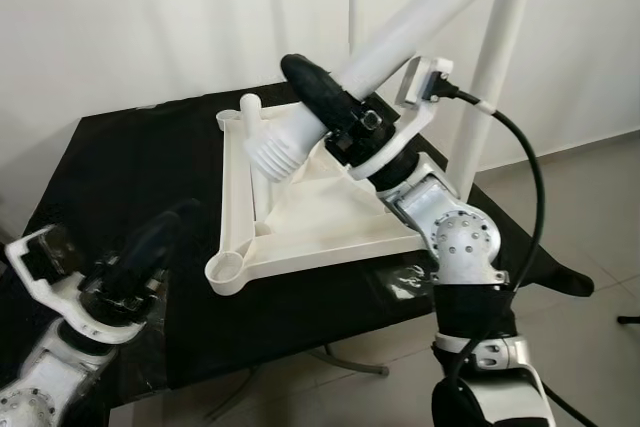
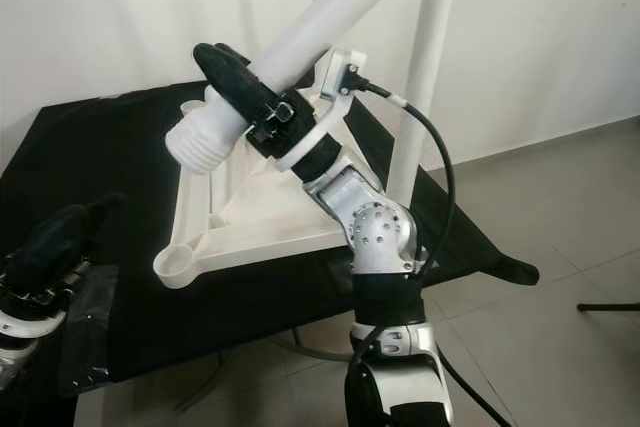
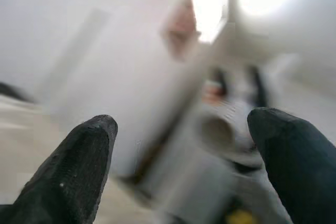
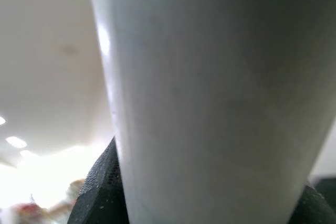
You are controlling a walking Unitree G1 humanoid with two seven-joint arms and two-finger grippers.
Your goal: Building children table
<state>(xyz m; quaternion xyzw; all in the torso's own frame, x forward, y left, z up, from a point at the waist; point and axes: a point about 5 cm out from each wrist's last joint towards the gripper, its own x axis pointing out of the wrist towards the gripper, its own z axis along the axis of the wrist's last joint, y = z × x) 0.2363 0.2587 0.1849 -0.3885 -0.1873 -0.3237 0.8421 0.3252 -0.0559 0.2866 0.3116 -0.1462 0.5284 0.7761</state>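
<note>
The right hand is clamped on a white table leg, tilted over the white tabletop lying on the black table. The left hand is raised, fingers apart.

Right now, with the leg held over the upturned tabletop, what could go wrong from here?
1. The right claw grips the white table leg tilted, its threaded end above the tabletop, away from the corner sockets. Driven in at that angle it may cross-thread or jam.
2. The tabletop lies unheld near the black table's front edge; the left claw is open and apart from it, so a push could slide it off.
</note>
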